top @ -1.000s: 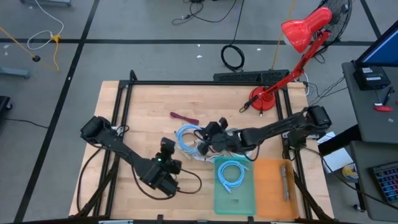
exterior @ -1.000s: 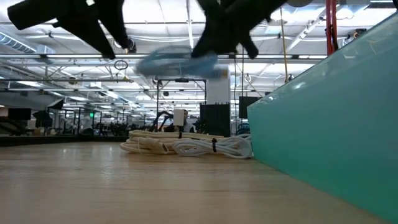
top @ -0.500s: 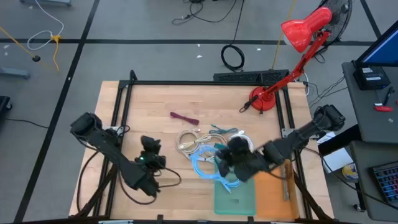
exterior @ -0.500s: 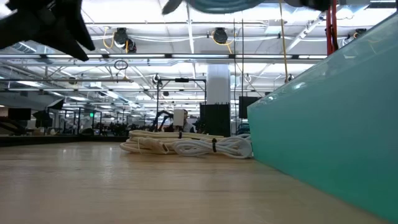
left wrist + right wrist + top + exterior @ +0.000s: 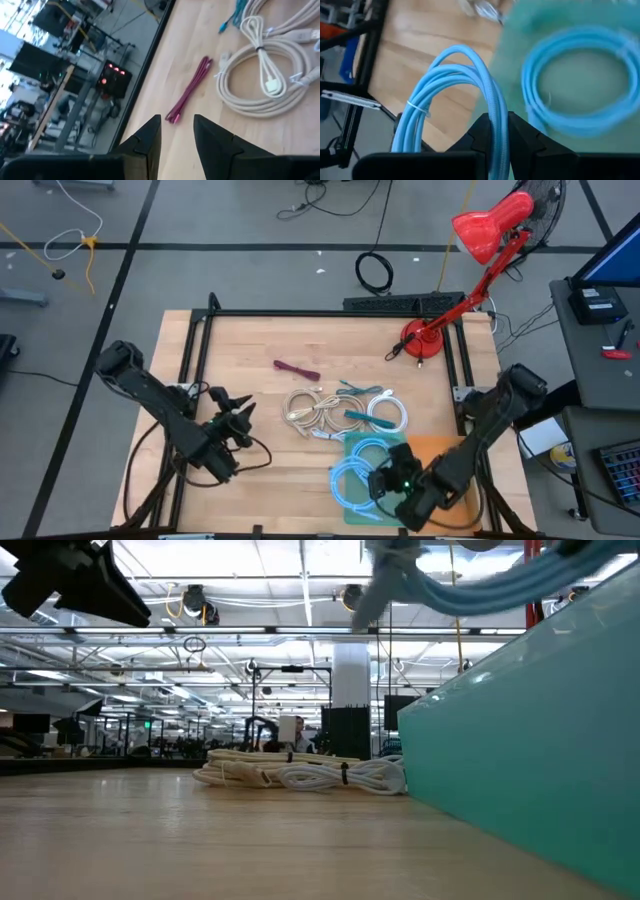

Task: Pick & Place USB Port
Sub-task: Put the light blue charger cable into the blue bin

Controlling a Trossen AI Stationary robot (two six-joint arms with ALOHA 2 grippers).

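Note:
My right gripper (image 5: 373, 483) is at the near edge of the table, shut on a light blue cable coil (image 5: 350, 480). The coil hangs over the left edge of the teal tray (image 5: 395, 502). A second blue coil (image 5: 372, 451) lies inside that tray. The held coil also shows high up in the low view (image 5: 500, 588). My left gripper (image 5: 240, 412) hovers open over bare wood at the left. It points toward a magenta cable (image 5: 190, 92) and holds nothing. My right gripper pinches a bundle of several strands (image 5: 496, 107) of the blue coil between its two fingers. The rest of the loop (image 5: 445, 80) arches out beyond the fingertips. The fingers slant downward, and the coil is lifted clear of the table and the tray.
Beige and white cable coils (image 5: 320, 410) and a teal cable (image 5: 360, 416) lie at the table's middle. The magenta cable (image 5: 297, 369) lies farther back. An orange tray (image 5: 440, 452) sits to the right of the teal one. A red lamp (image 5: 425, 340) stands at the far right.
My right gripper has swung from the cable pile at the middle toward the near edge, rolling as it went. It has carried the blue coil over the teal tray's left side. My left gripper has drawn back toward the table's left edge.

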